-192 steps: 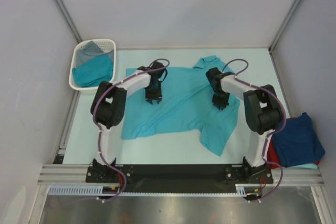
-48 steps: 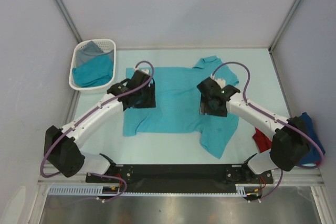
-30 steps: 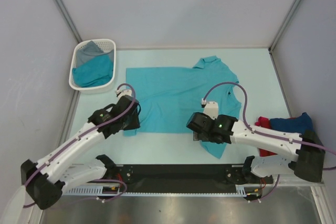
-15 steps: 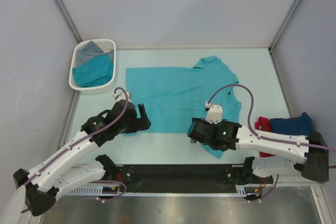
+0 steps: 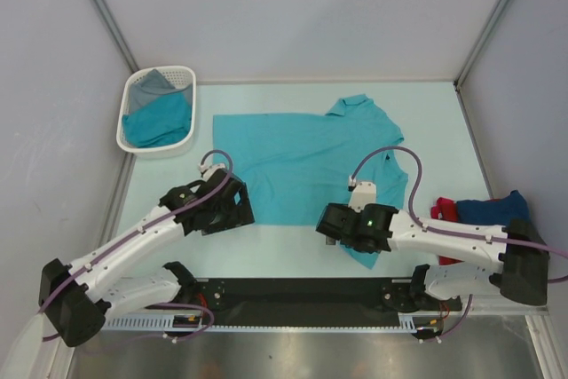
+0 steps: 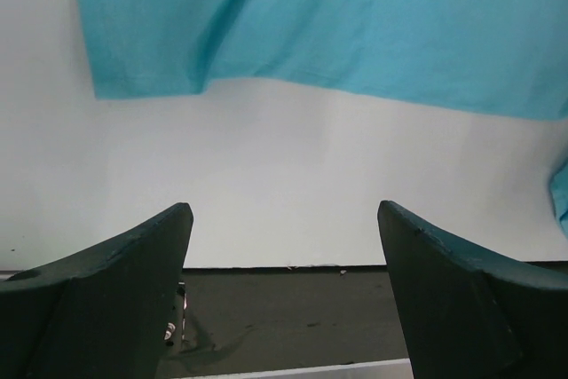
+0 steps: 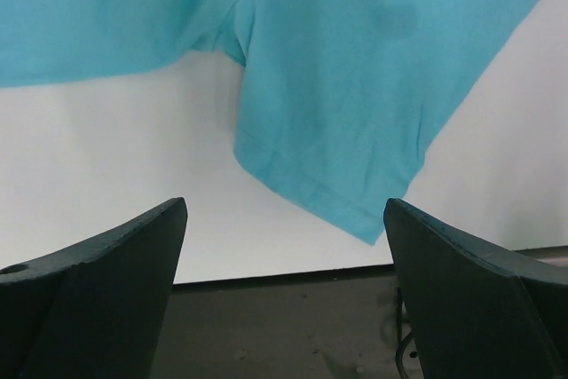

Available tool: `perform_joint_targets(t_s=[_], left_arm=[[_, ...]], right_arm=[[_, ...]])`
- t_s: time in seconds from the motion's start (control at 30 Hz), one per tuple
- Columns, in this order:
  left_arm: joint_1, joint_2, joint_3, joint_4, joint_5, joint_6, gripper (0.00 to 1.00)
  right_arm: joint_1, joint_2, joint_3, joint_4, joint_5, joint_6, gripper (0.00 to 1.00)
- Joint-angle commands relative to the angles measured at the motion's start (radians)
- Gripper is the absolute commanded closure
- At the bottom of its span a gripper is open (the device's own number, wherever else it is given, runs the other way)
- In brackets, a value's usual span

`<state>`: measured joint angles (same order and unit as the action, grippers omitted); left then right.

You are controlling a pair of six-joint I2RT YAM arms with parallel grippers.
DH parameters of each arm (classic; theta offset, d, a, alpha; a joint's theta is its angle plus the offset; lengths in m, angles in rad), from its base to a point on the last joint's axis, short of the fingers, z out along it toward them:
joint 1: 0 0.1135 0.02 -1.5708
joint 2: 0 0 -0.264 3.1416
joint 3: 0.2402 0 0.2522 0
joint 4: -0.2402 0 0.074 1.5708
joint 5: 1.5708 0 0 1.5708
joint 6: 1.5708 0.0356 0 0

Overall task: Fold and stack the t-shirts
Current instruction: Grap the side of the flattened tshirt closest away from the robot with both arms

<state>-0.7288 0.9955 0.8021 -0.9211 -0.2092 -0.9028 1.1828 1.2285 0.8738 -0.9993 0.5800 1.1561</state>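
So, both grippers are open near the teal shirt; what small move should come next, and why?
Probably ease both forward to the near edge of the teal shirt and close. The left gripper and right gripper stand open over bare table, holding nothing, with the shirt's near-left corner and sleeve just ahead.

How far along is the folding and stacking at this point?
Done: the teal t-shirt lies spread flat; navy shirt and red shirt sit together at the right. In hand: nothing, left pincer and right pincer hang open at its near edge. Left: fold and stack it, then the shirts in the basket.
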Motion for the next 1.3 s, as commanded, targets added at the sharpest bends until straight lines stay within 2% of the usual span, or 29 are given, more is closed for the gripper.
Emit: perform_joint_targets(t_s=[0.0,0.13,0.23,0.53,0.77,0.9,1.03,1.27], left_arm=[[0.072,0.060,-0.027,-0.013,0.031,-0.045,0.08],[0.150,0.081,-0.089,0.036,0.117,-0.028,0.09],[0.166,0.110,-0.084,0.067,0.113,0.001,0.11],[0.167,0.235,-0.017,0.064,0.015,0.097,0.07],[0.195,0.169,-0.030,0.082,-0.038,0.071,0.07],[0.294,0.187,-0.030,0.085,-0.024,0.084,0.11],[0.321,0.204,-0.032,0.074,-0.021,0.093,0.15],[0.347,0.250,-0.069,0.042,-0.024,0.047,0.33]], right_arm=[[-0.029,-0.044,-0.012,-0.033,-0.012,0.043,0.00],[-0.066,-0.058,-0.033,-0.051,-0.026,0.028,0.00],[-0.086,-0.060,-0.039,-0.052,-0.014,0.011,0.00],[-0.123,-0.021,-0.018,-0.013,0.001,-0.048,0.00],[-0.134,0.020,-0.015,0.030,-0.009,-0.094,0.00],[-0.155,0.037,-0.013,0.056,-0.025,-0.133,0.00],[-0.170,0.042,-0.012,0.068,-0.025,-0.165,0.00],[-0.186,0.034,-0.036,0.096,-0.039,-0.188,0.00]])
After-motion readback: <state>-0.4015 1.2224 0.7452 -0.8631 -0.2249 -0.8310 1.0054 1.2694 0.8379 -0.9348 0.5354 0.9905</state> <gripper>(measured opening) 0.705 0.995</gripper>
